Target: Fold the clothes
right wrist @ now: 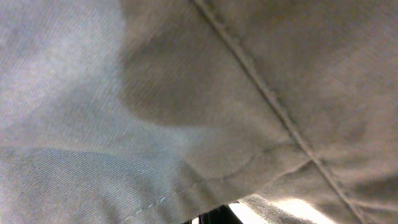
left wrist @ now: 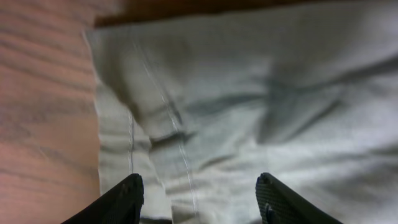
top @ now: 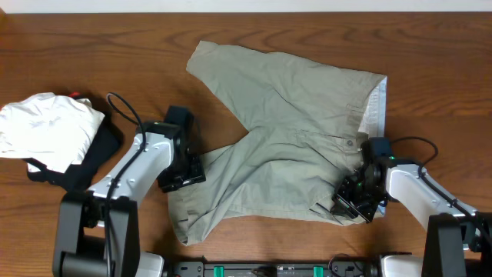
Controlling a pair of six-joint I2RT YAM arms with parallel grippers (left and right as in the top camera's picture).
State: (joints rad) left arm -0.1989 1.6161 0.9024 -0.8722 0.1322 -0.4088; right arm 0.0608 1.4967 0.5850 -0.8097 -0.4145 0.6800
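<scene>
The clothes (top: 292,146) are pale khaki shorts lying flat mid-table, with both legs pointing left and the waistband (top: 374,108) at the right. My left gripper (top: 181,174) stands open at the hem of the near leg. In the left wrist view its black fingers (left wrist: 127,199) straddle wrinkled cloth (left wrist: 249,106) by the hem edge. My right gripper (top: 355,201) sits at the near waistband corner, shut on the cloth. In the right wrist view khaki fabric (right wrist: 186,93) fills the frame and only a dark sliver of a finger (right wrist: 217,216) shows.
A white folded garment (top: 46,127) lies at the far left on top of a black garment (top: 91,160), close to my left arm. A small red thing (top: 75,95) peeks out behind the white one. Bare wooden table (top: 138,46) surrounds the shorts.
</scene>
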